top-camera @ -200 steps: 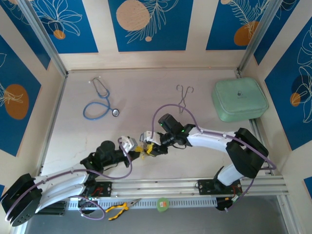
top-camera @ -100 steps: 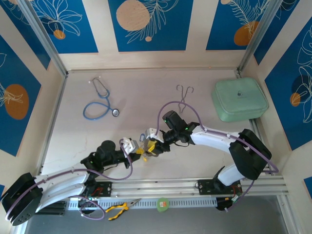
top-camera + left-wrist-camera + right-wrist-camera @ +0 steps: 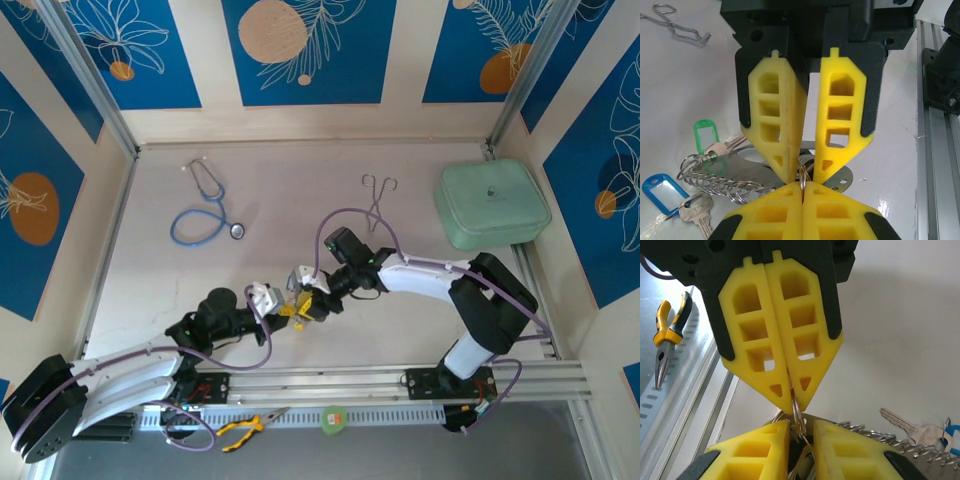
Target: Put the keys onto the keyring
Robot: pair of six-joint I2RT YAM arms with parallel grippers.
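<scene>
My left gripper (image 3: pixel 803 184) is shut on a thin metal split ring (image 3: pixel 803 173), a hand's width above the table. My right gripper (image 3: pixel 801 426) faces it tip to tip. Its yellow fingers (image 3: pixel 785 150) stand apart on either side of that ring, with silvery metal showing in the gap. Under both lies the keyring (image 3: pixel 747 170), a silvery oval plate with a chain of small rings (image 3: pixel 710 182) and a green tab (image 3: pixel 706 134). One silver key (image 3: pixel 695 214) lies by a blue tag (image 3: pixel 660 186), another (image 3: pixel 726 146) by the green tab. In the top view the grippers (image 3: pixel 287 312) (image 3: pixel 305 303) meet midway across the table, towards the near edge.
A blue stethoscope (image 3: pixel 205 210) lies at the back left, thin metal forceps (image 3: pixel 377 200) at the back middle, and a pale green case (image 3: pixel 490 203) at the back right. Yellow-handled pliers (image 3: pixel 245 428) lie beyond the metal rail (image 3: pixel 400 378) at the near edge.
My right gripper has shifted slightly left toward the left gripper, and its fingers have narrowed around the ring. The left arm has stayed still, shut on the ring.
</scene>
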